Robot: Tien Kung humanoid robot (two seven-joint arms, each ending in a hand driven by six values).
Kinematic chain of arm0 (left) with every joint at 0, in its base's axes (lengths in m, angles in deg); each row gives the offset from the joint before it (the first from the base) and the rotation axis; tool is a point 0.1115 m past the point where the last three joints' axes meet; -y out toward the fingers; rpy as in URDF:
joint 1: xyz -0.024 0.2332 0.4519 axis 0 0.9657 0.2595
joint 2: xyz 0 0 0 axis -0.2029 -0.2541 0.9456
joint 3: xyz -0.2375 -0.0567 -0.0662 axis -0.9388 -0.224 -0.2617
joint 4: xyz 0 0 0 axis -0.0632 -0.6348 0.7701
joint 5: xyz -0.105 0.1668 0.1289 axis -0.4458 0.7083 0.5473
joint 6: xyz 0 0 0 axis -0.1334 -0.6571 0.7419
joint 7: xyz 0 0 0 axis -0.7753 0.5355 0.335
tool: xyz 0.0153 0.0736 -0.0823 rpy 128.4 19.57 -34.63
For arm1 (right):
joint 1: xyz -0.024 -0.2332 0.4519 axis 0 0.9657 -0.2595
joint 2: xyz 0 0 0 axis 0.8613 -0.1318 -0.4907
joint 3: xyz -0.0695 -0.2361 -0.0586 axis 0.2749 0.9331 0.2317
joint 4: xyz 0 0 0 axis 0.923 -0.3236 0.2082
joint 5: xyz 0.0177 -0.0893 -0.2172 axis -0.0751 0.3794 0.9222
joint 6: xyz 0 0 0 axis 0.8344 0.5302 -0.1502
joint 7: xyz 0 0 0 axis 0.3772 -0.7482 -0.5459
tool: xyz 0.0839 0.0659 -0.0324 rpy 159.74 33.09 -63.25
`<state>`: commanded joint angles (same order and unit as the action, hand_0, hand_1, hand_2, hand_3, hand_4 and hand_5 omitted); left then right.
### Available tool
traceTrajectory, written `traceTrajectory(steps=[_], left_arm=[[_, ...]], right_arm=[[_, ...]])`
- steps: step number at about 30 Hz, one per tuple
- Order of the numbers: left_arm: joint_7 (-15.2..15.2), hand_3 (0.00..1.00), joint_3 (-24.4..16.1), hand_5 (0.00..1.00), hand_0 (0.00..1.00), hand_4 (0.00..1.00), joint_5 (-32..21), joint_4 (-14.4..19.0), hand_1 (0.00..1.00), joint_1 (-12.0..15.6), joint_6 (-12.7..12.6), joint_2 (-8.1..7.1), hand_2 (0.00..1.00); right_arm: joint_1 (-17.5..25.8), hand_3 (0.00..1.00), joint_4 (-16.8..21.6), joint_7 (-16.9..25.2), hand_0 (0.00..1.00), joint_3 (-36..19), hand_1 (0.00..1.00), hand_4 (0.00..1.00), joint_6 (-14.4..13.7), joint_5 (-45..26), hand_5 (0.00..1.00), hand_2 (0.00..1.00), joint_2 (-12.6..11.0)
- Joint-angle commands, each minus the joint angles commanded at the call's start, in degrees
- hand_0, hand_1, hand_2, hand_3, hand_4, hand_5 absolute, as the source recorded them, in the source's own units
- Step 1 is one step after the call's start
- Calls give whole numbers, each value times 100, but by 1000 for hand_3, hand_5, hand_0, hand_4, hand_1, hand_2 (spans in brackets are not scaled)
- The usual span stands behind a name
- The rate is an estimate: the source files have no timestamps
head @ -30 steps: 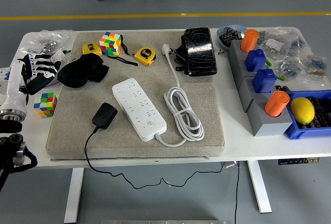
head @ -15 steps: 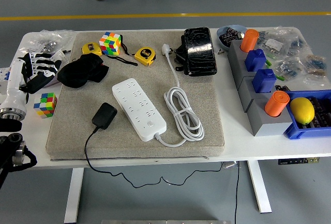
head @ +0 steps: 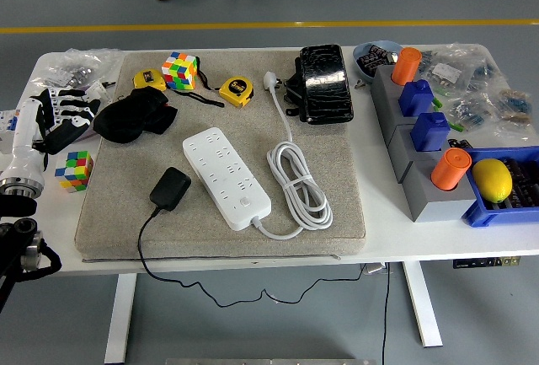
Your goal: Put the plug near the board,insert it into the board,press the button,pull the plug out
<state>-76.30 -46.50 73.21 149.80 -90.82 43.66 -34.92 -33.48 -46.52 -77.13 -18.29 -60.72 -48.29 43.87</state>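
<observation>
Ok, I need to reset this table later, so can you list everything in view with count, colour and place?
power strip: 1, white, centre of the mat, coiled cord to its right
plug adapter: 1, black, left of the strip, cable running off the near edge
mat: 1, grey-beige, on the white table
puzzle cubes: 2, multicoloured, one at the mat's far left, one on the table left of the mat
tape measures: 2, yellow, far part of the mat
black pouch: 1, far left of the mat
black case: 1, far side of the mat
grey blocks: a row, with 2 orange and 2 blue pieces, right
blue bin: 1, holds a yellow lemon, right edge
left hand: white and black, at the left edge
</observation>
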Motion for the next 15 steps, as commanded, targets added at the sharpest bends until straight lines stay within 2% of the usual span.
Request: traceTrajectory(steps=[15], left_arm=[[-48, 551, -57, 351, 377, 848, 13, 34, 435, 52, 28, 65, 506]], right_arm=[[31, 505, 0, 2, 493, -146, 586, 832, -19, -8, 369, 542, 51]])
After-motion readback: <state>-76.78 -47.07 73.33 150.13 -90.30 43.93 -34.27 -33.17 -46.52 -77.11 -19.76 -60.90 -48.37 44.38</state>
